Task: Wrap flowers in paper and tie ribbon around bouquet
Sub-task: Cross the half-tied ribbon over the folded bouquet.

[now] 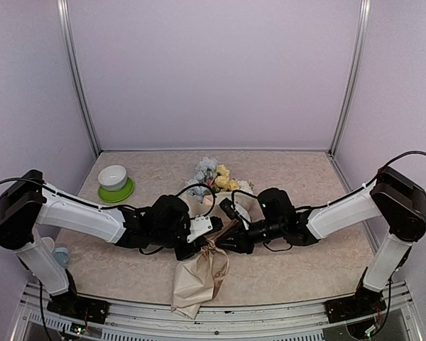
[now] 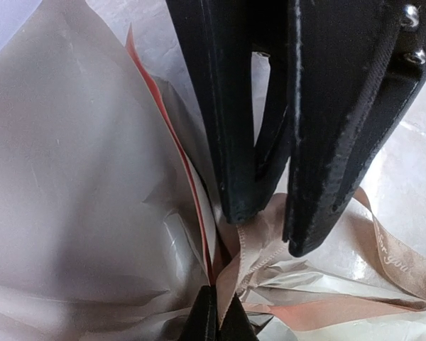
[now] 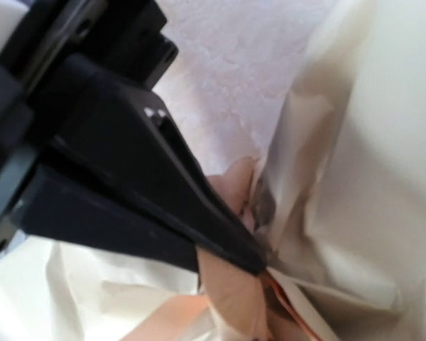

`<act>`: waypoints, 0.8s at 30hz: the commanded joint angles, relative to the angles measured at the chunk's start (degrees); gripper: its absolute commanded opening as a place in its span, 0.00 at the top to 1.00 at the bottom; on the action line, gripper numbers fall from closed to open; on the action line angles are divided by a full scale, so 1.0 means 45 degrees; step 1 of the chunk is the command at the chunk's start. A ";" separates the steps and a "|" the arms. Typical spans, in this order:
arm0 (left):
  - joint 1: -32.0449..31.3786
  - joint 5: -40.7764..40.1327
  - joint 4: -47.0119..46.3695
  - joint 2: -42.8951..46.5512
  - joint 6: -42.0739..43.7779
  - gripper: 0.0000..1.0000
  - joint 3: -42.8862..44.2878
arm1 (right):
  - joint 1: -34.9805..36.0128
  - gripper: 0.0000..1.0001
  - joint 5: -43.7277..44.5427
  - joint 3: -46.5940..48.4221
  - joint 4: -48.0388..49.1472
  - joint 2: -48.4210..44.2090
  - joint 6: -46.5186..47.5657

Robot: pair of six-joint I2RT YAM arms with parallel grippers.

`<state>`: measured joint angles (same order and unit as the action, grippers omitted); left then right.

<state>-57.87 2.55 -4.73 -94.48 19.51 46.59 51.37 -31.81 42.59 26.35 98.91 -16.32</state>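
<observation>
At the bouquet waist, left gripper clamps the ribbon, apparently to hold the tie tight; whether the right gripper grips it cannot be told.

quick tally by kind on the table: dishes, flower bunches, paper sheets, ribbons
dishes: 2 (white bowl, green plate)
flower bunch: 1
paper sheet: 1
ribbon: 1
total: 5
</observation>
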 commanded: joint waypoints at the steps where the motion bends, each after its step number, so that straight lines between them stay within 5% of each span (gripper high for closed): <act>1: 0.0088 0.0205 -0.0179 0.0214 -0.0125 0.96 -0.0107 | 0.0132 0.79 0.0072 0.0377 0.0385 0.0266 -0.0041; 10: 0.0107 0.0289 -0.0118 0.0137 -0.0150 0.94 -0.0040 | 0.0274 0.79 0.0403 0.0687 0.0184 0.0760 -0.0102; 15: 0.0105 0.0370 -0.0112 0.0096 -0.0126 0.94 -0.0046 | 0.0264 0.99 0.0243 0.0625 0.0394 0.0710 -0.0328; 22: 0.0086 0.0108 -0.0299 0.0114 -0.0188 0.94 -0.0059 | 0.0273 1.00 0.0090 0.0602 0.0355 0.0477 -0.0562; 24: 0.0040 -0.0263 -0.0459 0.0163 -0.0221 0.87 -0.0093 | 0.0264 1.00 -0.0126 0.0562 0.0483 0.0325 -0.0745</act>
<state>-57.76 2.81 -4.80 -94.48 19.35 46.59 52.07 -30.89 44.56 26.98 101.67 -18.15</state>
